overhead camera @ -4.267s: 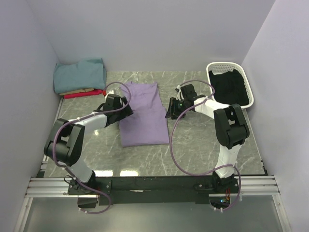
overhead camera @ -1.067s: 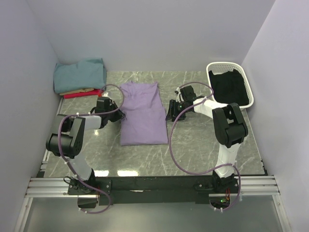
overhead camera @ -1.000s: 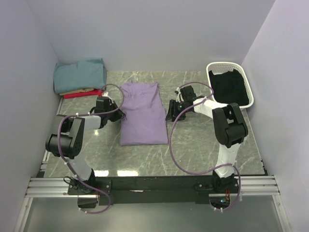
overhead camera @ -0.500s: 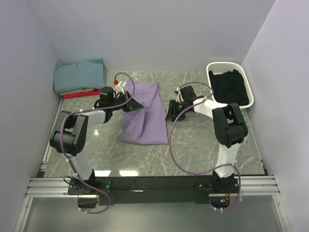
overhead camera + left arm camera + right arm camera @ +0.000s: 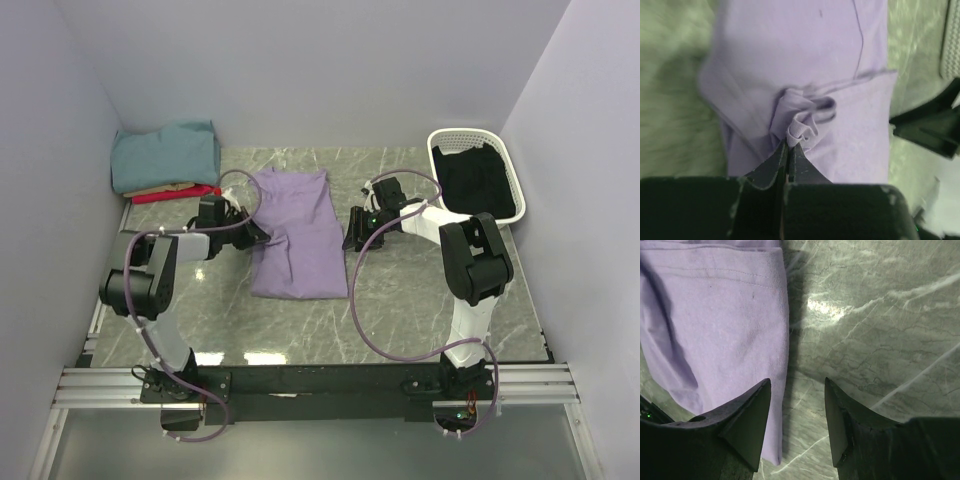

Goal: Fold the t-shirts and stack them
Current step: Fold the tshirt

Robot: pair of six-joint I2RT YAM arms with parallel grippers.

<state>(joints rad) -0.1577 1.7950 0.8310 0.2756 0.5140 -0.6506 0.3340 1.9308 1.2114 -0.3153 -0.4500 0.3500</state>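
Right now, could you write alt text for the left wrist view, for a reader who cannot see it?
The left gripper is shut on a bunched pinch of the lavender t-shirt, which lies spread over the green marble table. A black part of the right arm shows at the right edge.

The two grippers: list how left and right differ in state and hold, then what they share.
The left gripper is shut, pinching a bunched fold of the purple t-shirt; the right gripper is open and holds nothing. The left gripper is at the shirt's left edge; the right gripper straddles its right edge, partly over the table. Both are black, low by that shirt.
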